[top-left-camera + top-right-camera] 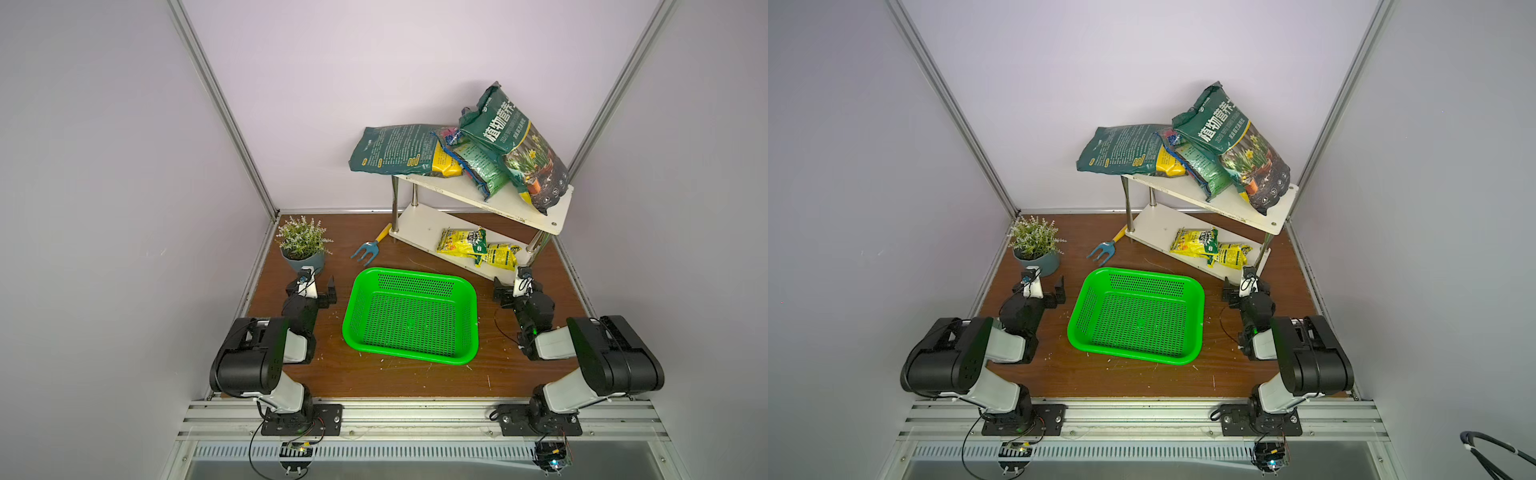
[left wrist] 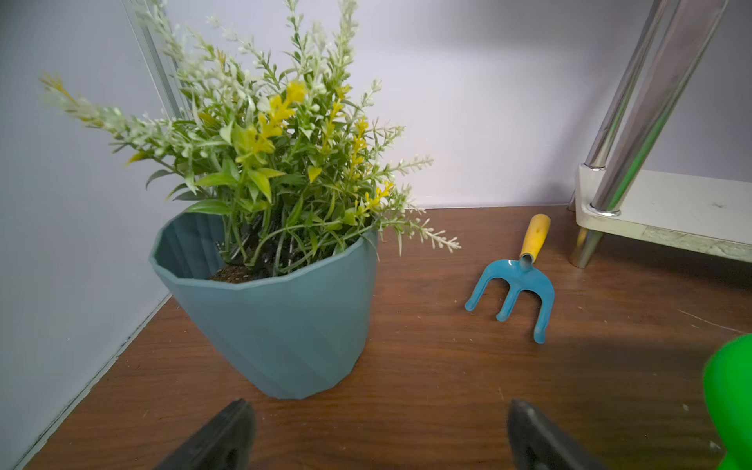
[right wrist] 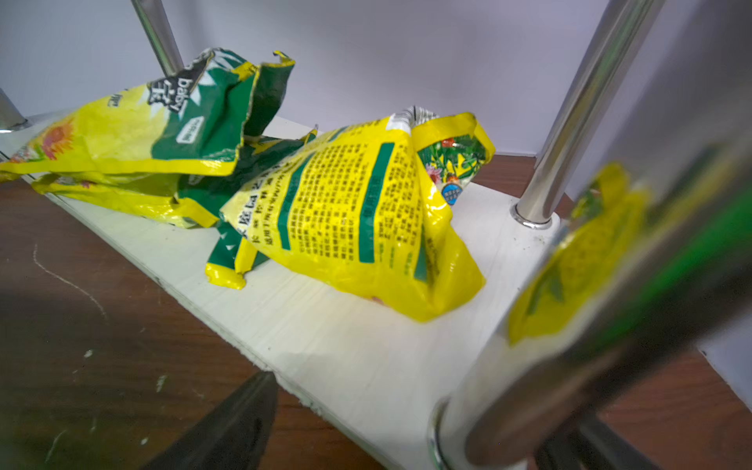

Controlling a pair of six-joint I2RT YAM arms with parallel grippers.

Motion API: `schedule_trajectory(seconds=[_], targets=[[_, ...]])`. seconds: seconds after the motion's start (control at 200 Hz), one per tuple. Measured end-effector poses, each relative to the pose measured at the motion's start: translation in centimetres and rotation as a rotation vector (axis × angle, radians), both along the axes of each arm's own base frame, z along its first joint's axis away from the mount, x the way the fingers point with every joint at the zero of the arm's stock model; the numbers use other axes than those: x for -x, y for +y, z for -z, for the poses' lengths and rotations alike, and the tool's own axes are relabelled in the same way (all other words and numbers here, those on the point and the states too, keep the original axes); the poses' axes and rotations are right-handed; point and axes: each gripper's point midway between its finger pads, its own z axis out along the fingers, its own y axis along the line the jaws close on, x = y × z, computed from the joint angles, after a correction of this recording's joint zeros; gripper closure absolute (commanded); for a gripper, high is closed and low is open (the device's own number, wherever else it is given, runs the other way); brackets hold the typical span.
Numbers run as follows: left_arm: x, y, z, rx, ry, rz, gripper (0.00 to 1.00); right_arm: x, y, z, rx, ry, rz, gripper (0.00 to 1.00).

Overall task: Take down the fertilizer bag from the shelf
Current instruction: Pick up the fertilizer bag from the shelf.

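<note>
- Two end effectors sit low on the bench, and neither holds anything. The left end effector has its jaws spread wide over bare wood, facing the potted plant and the garden fork.
- The right end effector is spread just as wide and is just as empty. It sits right at the near right corner of the shelf.
- That shelf stands skewed across the back right of the bench, its boards running from far-left to near-right.
- My read on the target is the yellow fertilizer bag on the lower board, just ahead of the right end effector. A second yellow bag overlaps it farther along.
- Its long axis seems to follow the board, so it lies broadside to the jaws.
- On the top board, a tall dark green bag leans upright and a flat dark green bag overhangs the far end. Either could be the one meant, and I can't rule them out.
- The right arm is clearly nearer, with the left well apart beyond the green basket.
- Watch the shiny front leg, which looms just beside the jaws. The reach needs to pass inboard of it, under the top board.
</note>
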Motion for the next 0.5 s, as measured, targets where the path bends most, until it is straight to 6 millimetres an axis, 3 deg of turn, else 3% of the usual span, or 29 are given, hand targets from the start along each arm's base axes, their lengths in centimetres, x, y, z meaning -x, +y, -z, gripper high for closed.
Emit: schedule_trajectory(seconds=[0.5], targets=[[0.01, 0.26, 0.06, -0.007, 0.002, -0.022, 0.0, 0.0, -0.01, 0.0, 0.0, 0.0, 0.0, 0.01]])
